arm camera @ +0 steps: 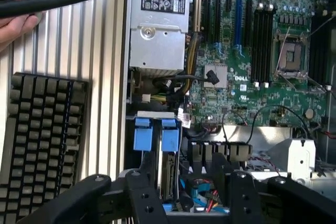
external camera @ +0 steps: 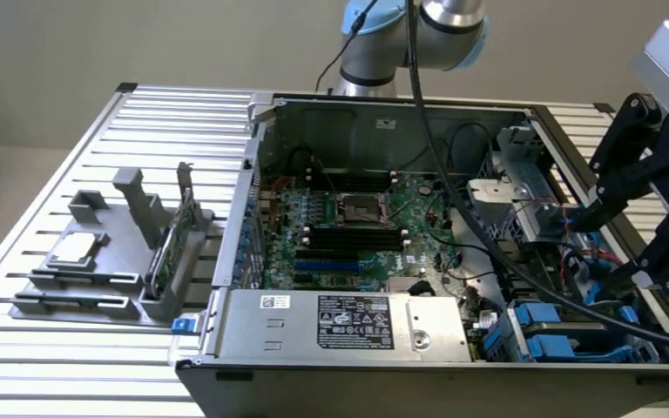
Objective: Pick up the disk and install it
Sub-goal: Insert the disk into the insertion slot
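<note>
Blue-framed grey disk [arm camera: 168, 166] stands edge-on beside another blue carrier [arm camera: 143, 132]

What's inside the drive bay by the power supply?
Two blue carrier tabs stand side by side in the drive bay, the grey edge of a disk behind one. Deeper contents are covered by them and cables.

Ribbed bare-metal table [external camera: 32, 366], sheet-metal power supply [external camera: 334, 322], seemingly glossy blue plastic disk carrier [arm camera: 143, 135].

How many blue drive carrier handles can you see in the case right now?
2: one blue carrier handle and a second blue carrier handle, side by side next to the power supply. More may be hidden deeper in the case.
</note>
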Robot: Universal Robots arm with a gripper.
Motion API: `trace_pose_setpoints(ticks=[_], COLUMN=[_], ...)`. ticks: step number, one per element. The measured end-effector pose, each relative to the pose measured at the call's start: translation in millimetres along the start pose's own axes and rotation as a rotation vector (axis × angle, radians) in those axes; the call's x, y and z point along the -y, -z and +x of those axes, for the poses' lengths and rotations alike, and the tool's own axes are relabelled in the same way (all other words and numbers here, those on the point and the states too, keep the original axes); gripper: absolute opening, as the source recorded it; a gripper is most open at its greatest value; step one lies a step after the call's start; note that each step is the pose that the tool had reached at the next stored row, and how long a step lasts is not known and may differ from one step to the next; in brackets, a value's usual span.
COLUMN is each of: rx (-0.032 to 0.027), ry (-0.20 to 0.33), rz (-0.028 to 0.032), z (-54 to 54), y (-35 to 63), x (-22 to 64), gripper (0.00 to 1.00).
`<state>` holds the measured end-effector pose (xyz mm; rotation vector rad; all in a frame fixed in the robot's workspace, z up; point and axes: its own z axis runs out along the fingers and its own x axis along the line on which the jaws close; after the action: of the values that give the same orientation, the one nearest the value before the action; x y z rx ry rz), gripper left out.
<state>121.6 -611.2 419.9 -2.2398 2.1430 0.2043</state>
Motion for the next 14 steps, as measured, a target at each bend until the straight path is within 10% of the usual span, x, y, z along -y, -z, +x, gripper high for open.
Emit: trace_pose_setpoints(ticks=[10,14], rx=[-0.0014,-0.0025], ry=[0.01,0.016], rz=[0.0014,0.0117], z=[0.6,1.1], y=[-1.5,-4.3], x=[9.8,15.5], gripper=[0.56,0.56])
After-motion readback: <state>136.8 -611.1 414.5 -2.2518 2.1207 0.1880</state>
